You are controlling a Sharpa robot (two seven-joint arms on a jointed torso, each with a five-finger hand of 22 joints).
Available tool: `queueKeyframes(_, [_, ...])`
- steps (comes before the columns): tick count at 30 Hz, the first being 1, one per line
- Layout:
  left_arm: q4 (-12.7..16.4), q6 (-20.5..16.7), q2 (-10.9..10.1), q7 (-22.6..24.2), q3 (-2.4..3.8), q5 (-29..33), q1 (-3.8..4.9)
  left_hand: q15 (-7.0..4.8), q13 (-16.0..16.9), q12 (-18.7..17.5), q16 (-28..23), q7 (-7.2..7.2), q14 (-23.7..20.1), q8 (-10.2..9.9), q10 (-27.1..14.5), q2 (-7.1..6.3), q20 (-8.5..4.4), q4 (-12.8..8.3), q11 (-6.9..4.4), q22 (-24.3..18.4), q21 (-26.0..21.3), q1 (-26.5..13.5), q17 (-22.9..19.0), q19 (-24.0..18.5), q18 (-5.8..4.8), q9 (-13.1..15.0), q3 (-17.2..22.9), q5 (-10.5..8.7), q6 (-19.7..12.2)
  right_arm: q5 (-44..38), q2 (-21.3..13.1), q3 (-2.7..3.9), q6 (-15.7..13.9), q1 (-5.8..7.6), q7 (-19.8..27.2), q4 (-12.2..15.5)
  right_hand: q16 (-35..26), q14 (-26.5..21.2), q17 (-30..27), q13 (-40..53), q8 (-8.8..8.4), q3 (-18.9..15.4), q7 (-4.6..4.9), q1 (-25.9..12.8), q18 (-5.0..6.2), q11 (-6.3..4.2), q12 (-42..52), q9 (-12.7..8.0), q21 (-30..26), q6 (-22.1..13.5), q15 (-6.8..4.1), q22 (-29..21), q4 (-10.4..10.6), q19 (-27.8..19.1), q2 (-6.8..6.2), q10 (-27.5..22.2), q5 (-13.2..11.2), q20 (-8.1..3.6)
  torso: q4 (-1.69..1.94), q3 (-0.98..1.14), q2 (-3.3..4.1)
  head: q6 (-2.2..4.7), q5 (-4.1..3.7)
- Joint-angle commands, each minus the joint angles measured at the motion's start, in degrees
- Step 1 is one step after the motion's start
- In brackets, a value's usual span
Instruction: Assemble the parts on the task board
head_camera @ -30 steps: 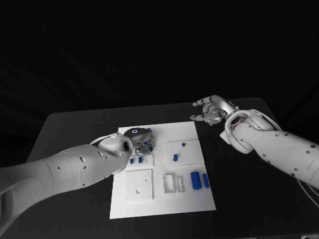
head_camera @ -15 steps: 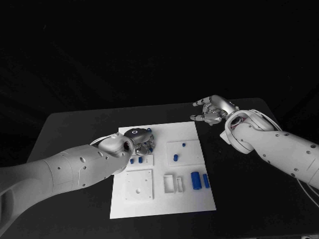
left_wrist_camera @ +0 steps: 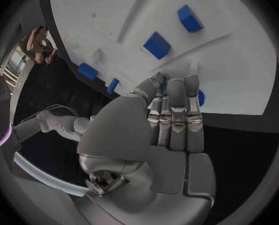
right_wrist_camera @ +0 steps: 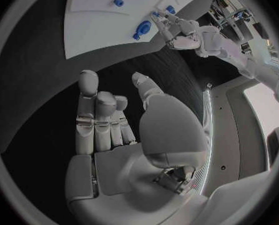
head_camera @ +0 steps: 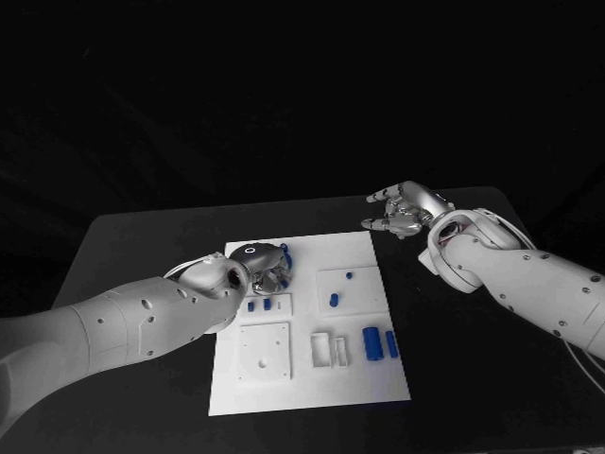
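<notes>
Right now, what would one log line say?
left hand: holding blue part over task board | right hand: empty, beside board

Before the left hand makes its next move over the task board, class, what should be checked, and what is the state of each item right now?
1. Left hand is over the task board: ok.
2. Left hand holds a blue part: cannot tell; blue shows at its fingers, the hold is hidden.
3. Right hand is off the board, over the black table: ok.
4. Right hand holds nothing, fingers apart: ok.
5. Two long blue parts lie away from both hands: ok.
</notes>
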Motion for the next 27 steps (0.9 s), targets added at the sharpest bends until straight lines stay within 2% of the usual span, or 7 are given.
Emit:
queueKeyframes(1, [1.7,-1.1,-1.0,0.5,1.06,3.0,0.02,-0.01,0.1,-0.2,-0.1,0.12,0.5,0.1,0.0,0.48,-0.22,-0.5,0.12,1.2,0.5,-0.2,0.1,0.0,0.38,-0.1,0.1,0.29,0.0,-0.2,-0.1,0.03,0.3,-0.03,0.3,0.0,-0.1,0.1,0.0,0.0,0.14,0.0,-0.10,-0.6,1.18,0.15,0.1,0.1,0.3,0.3,0.08,0.0,-0.4,2.3,0.04,0.2,0.3,0.31,0.04,-0.01,-0.02,-0.16,-0.09])
queueKeyframes(5, [4.5,-0.8,-3.2,0.2,3.07,4.8,0.08,-0.01,0.1,-0.2,-0.1,0.12,0.5,0.1,0.0,0.48,-0.22,-0.5,0.12,1.2,0.5,-0.2,0.1,0.0,0.38,-0.1,0.1,0.29,0.0,-0.2,-0.3,0.03,0.3,-0.03,0.3,0.0,-0.1,0.1,0.0,0.0,0.14,0.0,-0.10,-0.6,1.18,0.15,0.1,0.1,0.3,0.3,0.08,0.0,-0.4,2.3,0.04,0.2,0.3,0.31,0.22,0.02,-0.15,-0.22,-0.09])
queueKeyframes(7, [5.9,-0.6,-4.4,0.2,3.84,5.7,0.20,-0.01,0.1,-0.2,-0.1,0.13,0.5,0.1,0.0,0.47,-0.21,-0.5,0.13,1.2,0.6,-0.3,0.1,0.0,0.39,-0.1,0.2,0.26,0.0,-0.2,-0.4,0.03,0.3,-0.03,0.2,0.0,-0.1,0.1,0.0,0.0,0.14,0.0,-0.10,-0.6,1.18,0.15,0.1,0.1,0.3,0.3,0.08,0.0,-0.4,2.3,0.04,0.2,0.3,0.31,0.26,0.01,-0.15,-0.20,-0.08])
queueKeyframes(11, [8.7,0.9,-6.7,0.4,4.85,7.5,0.85,0.00,0.1,-0.2,-0.1,0.17,0.5,0.1,-0.1,0.44,-0.21,-0.7,0.17,1.2,0.7,-0.3,0.2,-0.2,0.42,-0.1,0.3,0.46,-0.1,-0.2,-0.5,0.03,0.3,-0.03,0.2,-0.1,-0.1,0.1,0.0,0.0,0.14,0.0,-0.10,-0.6,1.18,0.15,0.1,0.1,0.3,0.3,0.08,0.0,-0.4,2.3,0.04,0.2,0.3,0.31,0.39,-0.04,-0.20,-0.28,0.04])
queueKeyframes(19, [10.2,3.9,-9.4,-0.6,5.32,8.3,1.81,0.04,0.1,-0.2,-0.2,0.17,0.5,0.1,-0.1,0.49,-0.14,-0.8,0.19,1.2,0.9,-0.4,0.2,-0.4,0.41,-0.1,0.2,0.13,-0.2,-0.2,-0.6,0.03,0.4,-0.03,0.1,-0.1,-0.1,0.1,0.0,0.0,0.14,0.0,-0.10,-0.6,1.18,0.15,0.1,0.1,0.3,0.3,0.08,0.0,-0.4,2.3,0.04,0.2,0.3,0.31,0.36,-0.06,-0.14,-0.24,0.44])
queueKeyframes(22, [9.8,4.2,-9.8,-0.5,5.35,8.1,1.84,0.03,0.1,-0.2,-0.2,0.15,0.5,0.1,-0.1,0.50,-0.14,-0.8,0.16,1.2,0.9,-0.3,0.2,-0.4,0.41,-0.1,0.1,0.06,-0.1,-0.2,-0.6,0.03,0.4,-0.03,0.1,-0.1,-0.1,0.1,0.0,0.0,0.14,0.0,-0.10,-0.6,1.18,0.15,0.1,0.1,0.3,0.3,0.08,0.0,-0.4,2.3,0.04,0.2,0.3,0.31,0.17,-0.13,-0.04,-0.13,0.75])
queueKeyframes(27, [8.6,4.4,-9.8,-0.1,5.34,7.4,1.59,0.02,0.1,-0.2,-0.2,0.17,0.5,0.1,-0.1,0.52,-0.17,-0.8,0.17,1.2,1.0,-0.2,0.2,-0.5,0.42,-0.1,0.1,0.10,-0.1,-0.2,-0.6,0.03,0.3,-0.03,0.1,-0.1,-0.1,0.1,0.0,0.0,0.14,0.0,-0.10,-0.6,1.18,0.15,0.1,0.1,0.3,0.3,0.08,0.0,-0.4,2.3,0.04,0.2,0.3,0.31,0.17,-0.13,-0.07,-0.19,0.82])
